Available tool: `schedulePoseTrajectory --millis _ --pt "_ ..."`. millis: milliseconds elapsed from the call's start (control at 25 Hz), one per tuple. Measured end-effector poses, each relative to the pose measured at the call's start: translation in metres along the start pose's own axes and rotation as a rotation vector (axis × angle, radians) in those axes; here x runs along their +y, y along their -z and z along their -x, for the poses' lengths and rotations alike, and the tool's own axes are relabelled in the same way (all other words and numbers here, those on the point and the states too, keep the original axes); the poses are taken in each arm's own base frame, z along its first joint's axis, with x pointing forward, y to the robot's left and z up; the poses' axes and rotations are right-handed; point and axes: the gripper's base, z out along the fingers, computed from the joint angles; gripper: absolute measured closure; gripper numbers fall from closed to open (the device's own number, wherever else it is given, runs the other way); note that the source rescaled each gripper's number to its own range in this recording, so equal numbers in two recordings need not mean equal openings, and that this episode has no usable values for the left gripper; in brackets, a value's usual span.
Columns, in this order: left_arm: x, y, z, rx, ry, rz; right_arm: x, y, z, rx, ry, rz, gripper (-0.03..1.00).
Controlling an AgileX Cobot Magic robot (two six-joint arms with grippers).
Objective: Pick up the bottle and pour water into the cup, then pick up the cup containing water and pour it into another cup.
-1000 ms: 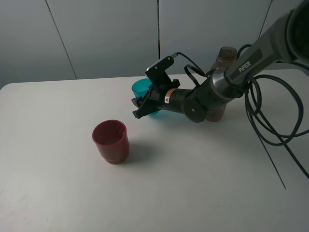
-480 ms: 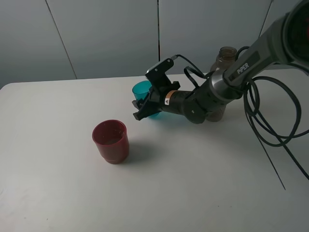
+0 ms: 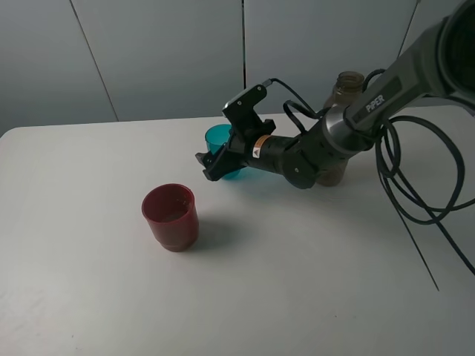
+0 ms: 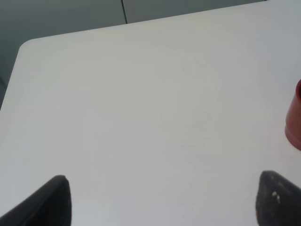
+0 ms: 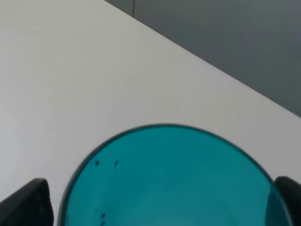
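Observation:
The teal cup (image 3: 217,136) stands upright on the white table at the back, between the fingers of my right gripper (image 3: 215,165). In the right wrist view the cup's rim (image 5: 164,136) fills the lower part, with one black fingertip (image 5: 28,202) on each side, spread wide; the gripper (image 5: 160,202) is open. The dark red cup (image 3: 170,216) stands alone, nearer the front and to the left of it. The smoky bottle (image 3: 347,84) stands behind my right arm, mostly hidden. My left gripper (image 4: 167,200) is open over bare table, with the red cup's edge (image 4: 296,117) off to one side.
Black cables (image 3: 415,185) loop down from the right arm over the table's right side. A thin black cable (image 3: 423,259) runs diagonally there. A grey wall stands behind the table.
My right gripper's fingers have spread apart around the teal cup, with the near finger swinging out to the left. The red cup and bottle have not moved.

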Motion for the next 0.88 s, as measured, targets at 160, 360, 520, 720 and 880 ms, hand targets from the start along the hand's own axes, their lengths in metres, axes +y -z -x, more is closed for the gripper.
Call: schedulePoseTrajectory --millis 160,360,520,720,880 --pt "0.0 0.0 0.0 0.0 0.0 0.0 -0.003 0.007 0.021 -0.053 0.017 -0.008 -0.03" --pt "0.0 0.0 0.0 0.0 0.0 0.0 -0.006 0.019 0.048 -0.103 0.034 -0.014 -0.03" --pt "0.0 0.0 0.0 0.0 0.0 0.0 -0.01 0.035 0.072 -0.101 -0.009 -0.019 -0.03" --pt "0.0 0.0 0.0 0.0 0.0 0.0 -0.018 0.076 0.117 -0.041 -0.097 -0.049 -0.03" --pt "0.0 0.0 0.0 0.0 0.0 0.0 -0.018 0.122 0.148 0.076 -0.145 -0.077 -0.03"
